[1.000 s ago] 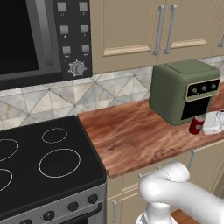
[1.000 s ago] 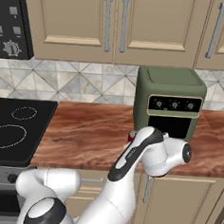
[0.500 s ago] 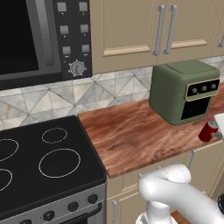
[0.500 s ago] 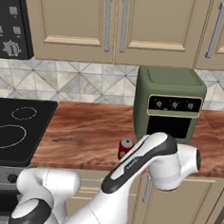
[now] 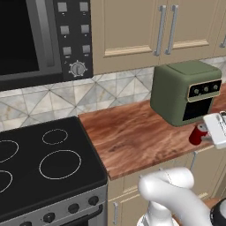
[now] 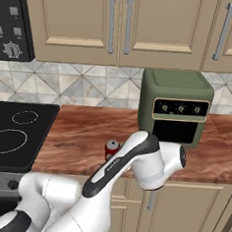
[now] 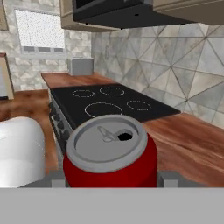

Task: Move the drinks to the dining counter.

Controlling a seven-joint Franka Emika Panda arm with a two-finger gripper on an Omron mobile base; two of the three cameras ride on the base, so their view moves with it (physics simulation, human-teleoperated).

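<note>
i've got the gripper point(image 7: 109, 177) clamped on the red can point(image 7: 110, 151), jaws fairly wide with one fingertip point(image 7: 56, 178) showing on each side of the can's body. in the hand view the can sits right between them, silver lid and pull tab toward the camera, with the black stovetop point(image 7: 109, 103) behind it. in the left base view i see the can point(image 5: 197, 133) held at the front edge of the wood counter point(image 5: 137, 134), in front of the green toaster oven point(image 5: 185, 92). from the right it point(image 6: 112, 148) peeks out behind my arm's elbow, near the counter's front edge. compared with a second ago, the can has come away from the oven and toward the counter's front edge, and the arm has swung left.
</note>
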